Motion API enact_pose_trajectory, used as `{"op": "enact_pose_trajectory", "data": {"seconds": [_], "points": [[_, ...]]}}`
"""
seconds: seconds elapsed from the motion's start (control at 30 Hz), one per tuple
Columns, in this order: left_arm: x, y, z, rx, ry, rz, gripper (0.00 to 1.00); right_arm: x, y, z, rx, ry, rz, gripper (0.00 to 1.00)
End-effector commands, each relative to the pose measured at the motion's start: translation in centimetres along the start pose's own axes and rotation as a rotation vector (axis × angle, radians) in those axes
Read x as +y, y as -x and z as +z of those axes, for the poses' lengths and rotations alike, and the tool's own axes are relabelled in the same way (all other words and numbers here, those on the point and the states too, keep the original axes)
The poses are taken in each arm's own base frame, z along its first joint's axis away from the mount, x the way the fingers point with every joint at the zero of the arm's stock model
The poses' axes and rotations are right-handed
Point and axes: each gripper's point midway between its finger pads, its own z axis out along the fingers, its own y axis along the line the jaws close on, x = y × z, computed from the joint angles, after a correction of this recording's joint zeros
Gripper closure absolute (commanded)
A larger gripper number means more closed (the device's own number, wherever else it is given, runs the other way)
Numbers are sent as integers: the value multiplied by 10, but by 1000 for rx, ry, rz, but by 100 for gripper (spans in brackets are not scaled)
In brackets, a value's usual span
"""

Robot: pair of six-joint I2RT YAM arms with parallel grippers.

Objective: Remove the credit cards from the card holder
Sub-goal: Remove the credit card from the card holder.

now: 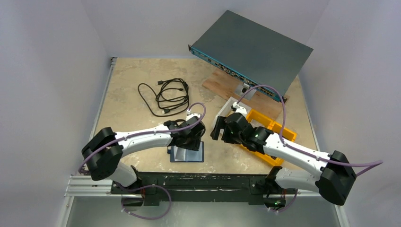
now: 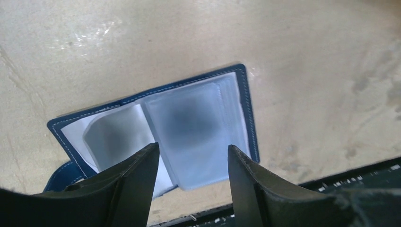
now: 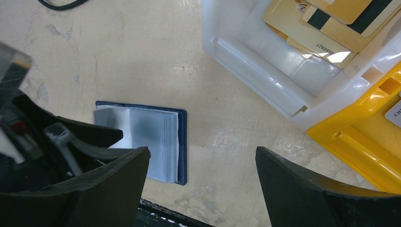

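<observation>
Under open left end effector, unfolded card holder lengthwise along table edge; right end effector open.

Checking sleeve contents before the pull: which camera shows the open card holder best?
Left wrist: the card holder lies open, clear sleeves facing the lens, framed by the left gripper. Right wrist shows it smaller, partly hidden by that gripper. Top external shows it tiny, partly covered.

Soft overhead light, faint shadows. The top view is pale but sharp. Glare streaks the tabletop at upper left in the left wrist view; the right wrist view's white tray looks washed out.
</observation>
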Motion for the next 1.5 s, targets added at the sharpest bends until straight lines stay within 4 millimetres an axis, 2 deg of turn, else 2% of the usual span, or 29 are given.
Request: {"op": "enact_pose_trajectory", "data": {"seconds": [0.0,0.13,0.37,0.6,0.87,1.0,1.07,1.23,1.47], "points": [[14,5,9,-30,102,-22,46,11,15,-7,-72,72,63,16],[18,-4,20,-13,116,-37,48,12,15,-7,-75,79,64,16],[20,-15,35,14,120,-56,57,15,9,-1,-38,82,44,17],[20,-22,42,30,111,-69,76,13,5,4,-25,75,38,17],[10,-17,35,22,45,-109,100,32,-5,10,33,160,-14,20],[8,-13,29,16,-33,-175,100,42,-15,14,72,200,-32,22],[8,-11,28,11,-82,-212,100,49,-22,17,95,224,-41,25],[11,-12,32,22,-209,-299,100,69,-40,23,150,277,-67,43],[17,-24,43,57,-250,-346,100,85,-65,34,216,298,-89,58]]}}
